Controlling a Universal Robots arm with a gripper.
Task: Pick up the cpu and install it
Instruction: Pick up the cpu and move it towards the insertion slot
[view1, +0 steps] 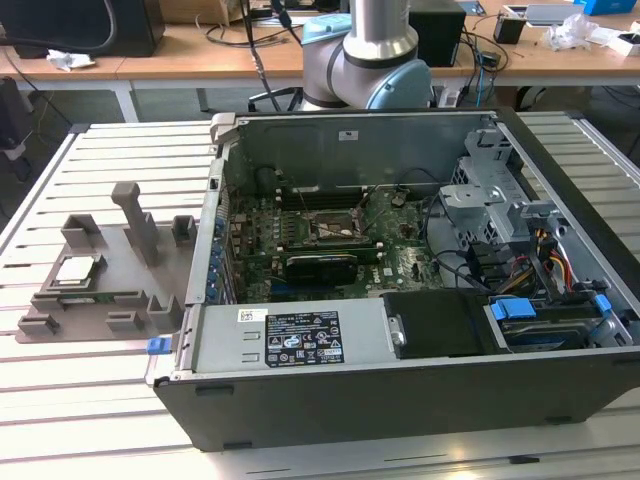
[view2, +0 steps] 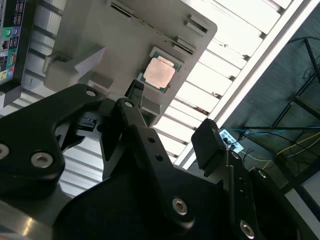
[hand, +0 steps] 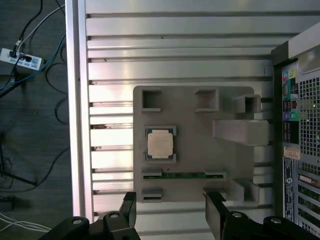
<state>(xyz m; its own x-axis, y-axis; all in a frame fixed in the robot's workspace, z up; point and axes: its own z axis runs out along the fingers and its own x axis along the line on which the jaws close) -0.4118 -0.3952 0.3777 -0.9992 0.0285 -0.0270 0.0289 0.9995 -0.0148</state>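
Observation:
The cpu (hand: 160, 144) is a small square chip with a silvery top. It lies flat in a recess of the grey plastic tray (hand: 197, 120) on the slatted table. In the exterior view the cpu (view1: 76, 270) sits on the tray (view1: 110, 300) at the exterior view's left, outside the computer case. My gripper (hand: 172, 215) hangs well above the tray and is open, with nothing between its dark fingers (hand: 129, 209). In the second wrist view the cpu (view2: 159, 73) lies beyond the open gripper (view2: 170, 117). The dark socket frame (view1: 335, 229) sits on the motherboard inside the case.
The open computer case (view1: 300, 340) lies on the table at the exterior view's right of the tray. A tall grey post (view1: 138, 220) rises from the tray, and a green strip (hand: 182, 175) lies in a slot near the cpu. Cables lie on the floor (hand: 30, 100) past the table edge.

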